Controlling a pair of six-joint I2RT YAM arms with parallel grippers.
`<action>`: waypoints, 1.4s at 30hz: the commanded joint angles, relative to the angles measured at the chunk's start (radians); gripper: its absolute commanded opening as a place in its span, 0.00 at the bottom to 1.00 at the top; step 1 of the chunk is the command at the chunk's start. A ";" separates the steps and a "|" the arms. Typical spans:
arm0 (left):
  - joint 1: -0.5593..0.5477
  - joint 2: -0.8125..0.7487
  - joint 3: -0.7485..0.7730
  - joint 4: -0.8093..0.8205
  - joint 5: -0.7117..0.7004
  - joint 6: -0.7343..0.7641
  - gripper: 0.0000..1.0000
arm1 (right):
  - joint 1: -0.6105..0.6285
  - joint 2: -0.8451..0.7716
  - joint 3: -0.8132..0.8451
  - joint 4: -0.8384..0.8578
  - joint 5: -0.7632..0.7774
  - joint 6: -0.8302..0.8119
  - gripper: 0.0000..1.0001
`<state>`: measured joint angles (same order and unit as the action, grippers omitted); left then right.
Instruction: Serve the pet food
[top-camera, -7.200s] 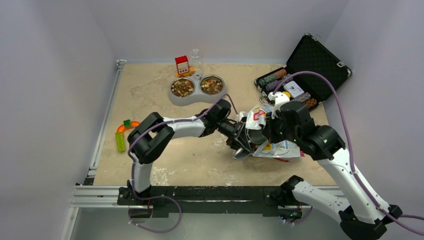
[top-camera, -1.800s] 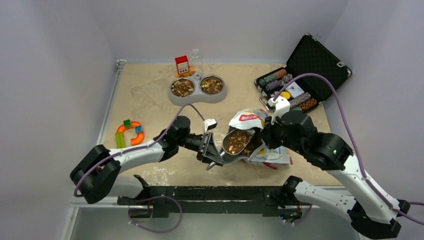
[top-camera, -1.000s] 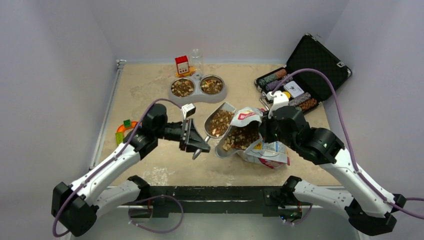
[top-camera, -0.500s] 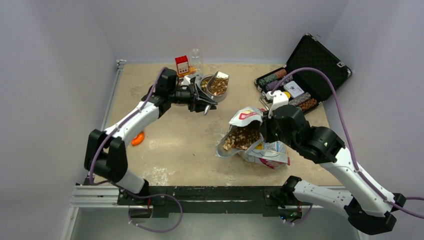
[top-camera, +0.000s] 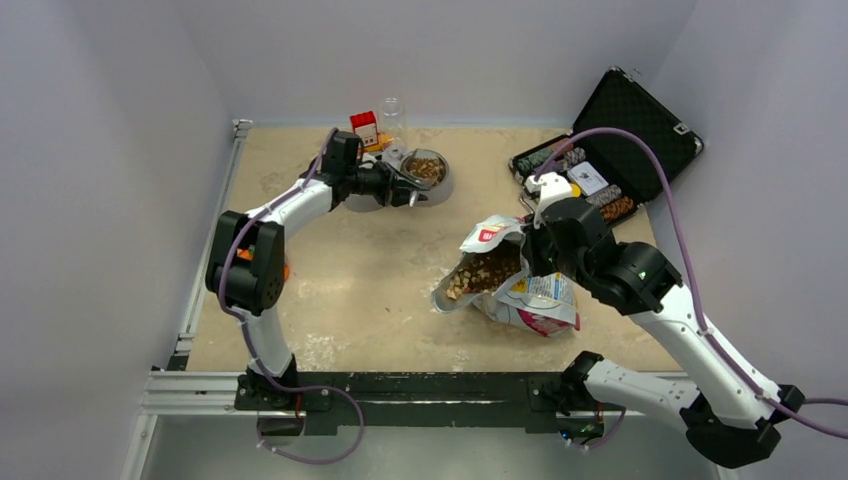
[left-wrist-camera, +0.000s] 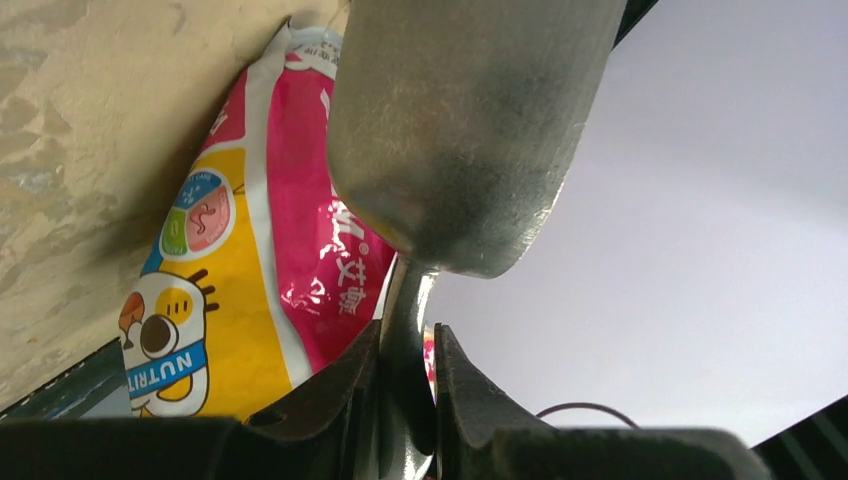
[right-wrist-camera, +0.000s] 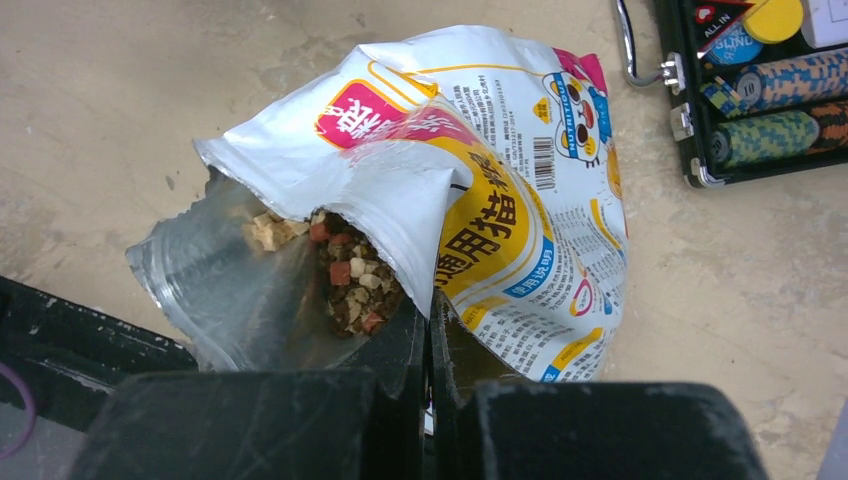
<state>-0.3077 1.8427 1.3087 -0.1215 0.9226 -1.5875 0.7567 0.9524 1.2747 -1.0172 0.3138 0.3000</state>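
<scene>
Your right tool (right-wrist-camera: 430, 335) was clenched on the torn lip of the bag (right-wrist-camera: 520, 200), near right, holding the mouth open so the pet food (right-wrist-camera: 350, 280) inside showed. Farther off, your left tool (left-wrist-camera: 405, 345) grasped the scoop (left-wrist-camera: 460, 120) by its handle, over the far bowl (top-camera: 447, 186), seemingly to tip its load in.

Open bag (right-wrist-camera: 500, 200) pinched at its mouth by the right gripper (right-wrist-camera: 430, 335)

The gripper's two dark fingers press together on the torn edge of the white-and-yellow bag, which lies on the beige table (right-wrist-camera: 150, 80) with its mouth gaping left. Brown pet food (right-wrist-camera: 350, 285) with pale and reddish bits sits inside. At the far right, a black case (right-wrist-camera: 690, 150) holds poker chips (right-wrist-camera: 775, 135).
</scene>
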 joint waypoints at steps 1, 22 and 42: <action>0.008 0.049 0.108 -0.104 0.034 -0.170 0.00 | -0.073 -0.041 0.006 0.102 0.005 -0.076 0.00; 0.017 0.190 0.314 -0.367 -0.025 -0.235 0.00 | -0.217 -0.067 -0.082 0.174 -0.057 -0.173 0.00; 0.015 0.252 0.503 -0.483 -0.048 -0.509 0.00 | -0.239 -0.063 -0.081 0.169 -0.055 -0.168 0.00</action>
<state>-0.2966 2.1174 1.8046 -0.5518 0.8375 -2.0483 0.5354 0.8898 1.1862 -0.9195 0.2062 0.1623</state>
